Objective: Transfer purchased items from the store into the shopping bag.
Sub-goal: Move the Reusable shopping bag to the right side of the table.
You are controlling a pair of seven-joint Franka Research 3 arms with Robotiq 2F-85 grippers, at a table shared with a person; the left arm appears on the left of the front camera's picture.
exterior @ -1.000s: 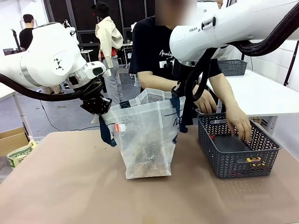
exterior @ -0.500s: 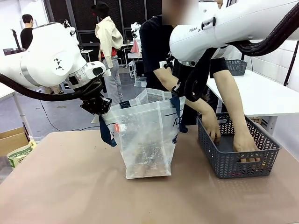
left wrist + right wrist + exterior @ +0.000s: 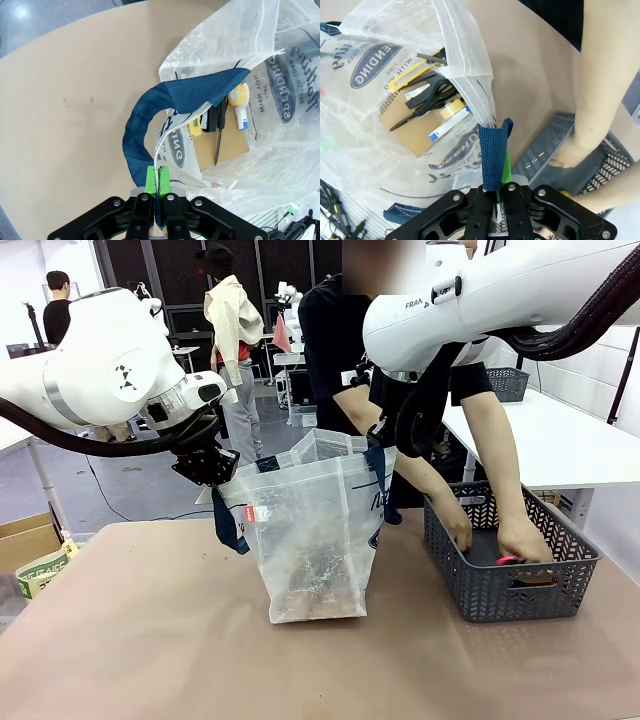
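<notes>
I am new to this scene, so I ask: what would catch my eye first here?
The bag stands mid-table, held open by both arms: the left tool is shut on one handle, the right tool on the other handle. At the right, a person's hands reach into the grey basket.

Surface: the bench (image 3: 140,640) has a plain tan-brown matte top; the left wrist view shows two faint small marks on it.
Middle: the shopping bag (image 3: 315,540) stands upright on the bench, translucent, mouth open.
Right: the dark grey basket (image 3: 510,590) sits flat near the bench's right edge, apart from the bag.
</notes>
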